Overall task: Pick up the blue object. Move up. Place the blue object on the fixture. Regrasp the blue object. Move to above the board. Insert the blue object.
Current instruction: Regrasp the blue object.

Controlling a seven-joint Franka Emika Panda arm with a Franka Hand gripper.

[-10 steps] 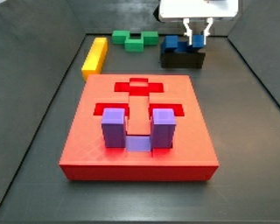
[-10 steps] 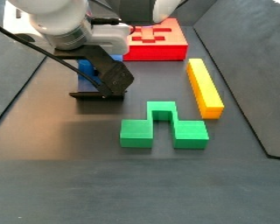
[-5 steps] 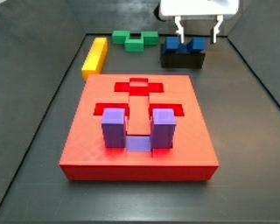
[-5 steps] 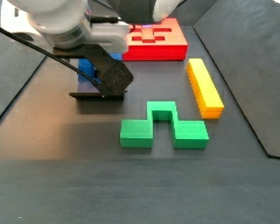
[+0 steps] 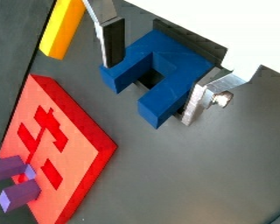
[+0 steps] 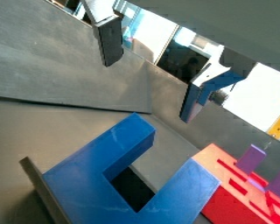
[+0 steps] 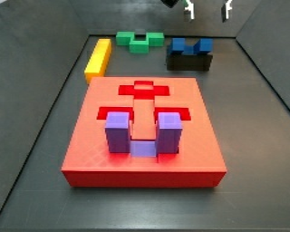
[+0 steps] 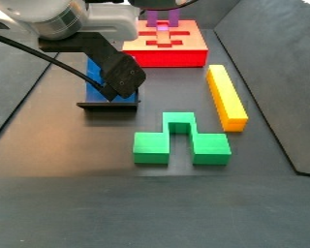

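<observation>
Claw: your gripper (image 5: 154, 74) hangs released, fingers spread either side of the blue object (image 5: 157, 76), holding nothing.
Blue object: directly below the claw, parked on the fixture (image 7: 190, 61), presumably for a fresh grip.
Board (image 7: 144, 136): well away from the claw.

Even, bright light; soft shadows, wrist views slightly blurred.

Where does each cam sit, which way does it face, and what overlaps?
Wrist view: looks down on the blue object on the fixture, board beside; the open gripper frames the object without touching.
Other wrist view: low and oblique over the blue object, fingers above it.
Side view: at the board's near end, facing the fixture; fingertips at the top edge.
Other side view: opposite end, green block nearest, arm hiding the fixture.
All share the board and blue object.
</observation>
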